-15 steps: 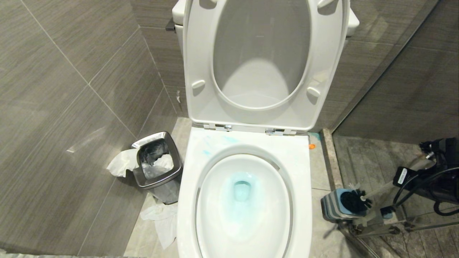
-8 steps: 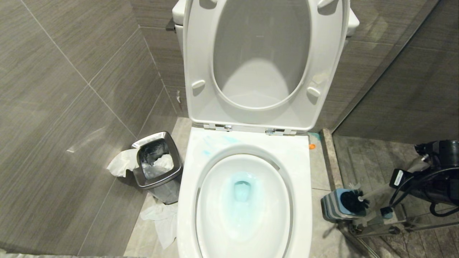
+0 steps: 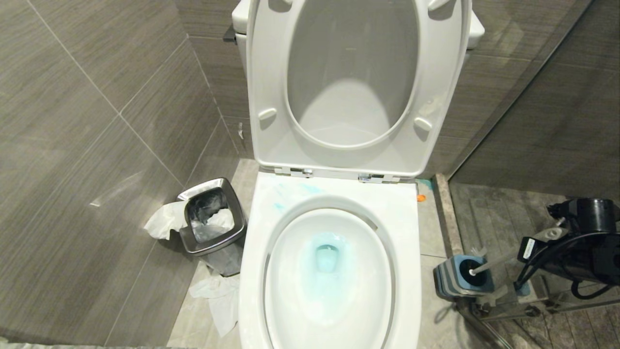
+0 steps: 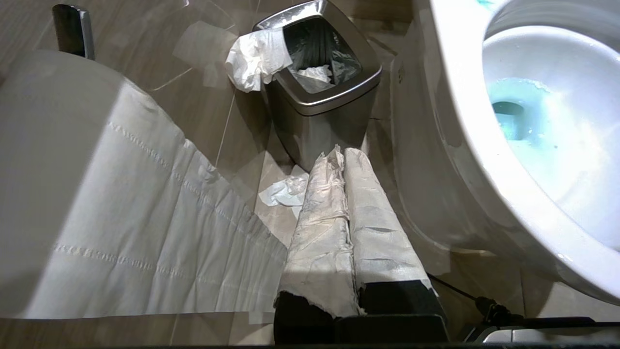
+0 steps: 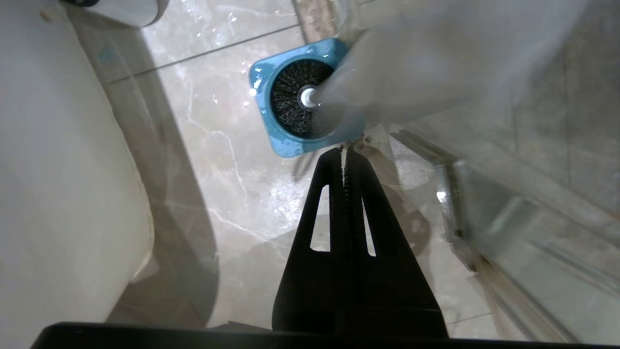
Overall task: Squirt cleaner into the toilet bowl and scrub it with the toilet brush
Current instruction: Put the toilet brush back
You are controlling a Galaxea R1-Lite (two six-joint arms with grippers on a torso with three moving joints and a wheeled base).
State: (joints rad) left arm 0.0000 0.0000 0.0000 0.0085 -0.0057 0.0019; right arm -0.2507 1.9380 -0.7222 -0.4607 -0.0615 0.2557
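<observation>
The toilet bowl (image 3: 339, 194) stands with seat and lid raised; the cleaner (image 3: 325, 252) tints its water pale blue and leaves thin smears on the back rim. The left wrist view also takes in the toilet bowl (image 4: 465, 160) and the cleaner (image 4: 513, 111). The toilet brush (image 3: 499, 259) rests with its black head (image 5: 293, 104) down in the blue holder (image 5: 264, 111), handle leaning toward my right arm (image 3: 586, 228). My right gripper (image 5: 345, 151) is shut on nothing, just short of the holder, with the handle passing beside it. The left gripper (image 4: 339, 154), fingers wrapped in paper, is shut and empty beside the bowl.
A steel-rimmed waste bin (image 3: 210, 218) stands left of the toilet with crumpled tissue (image 3: 218, 295) on the floor around it. A toilet paper roll (image 4: 63, 169) hangs near my left gripper. A glass shower door and its floor track (image 3: 508, 305) run right behind the brush holder.
The brush head, which sat on top of the holder, has sunk down into it. My right arm has come lower and a little toward the toilet.
</observation>
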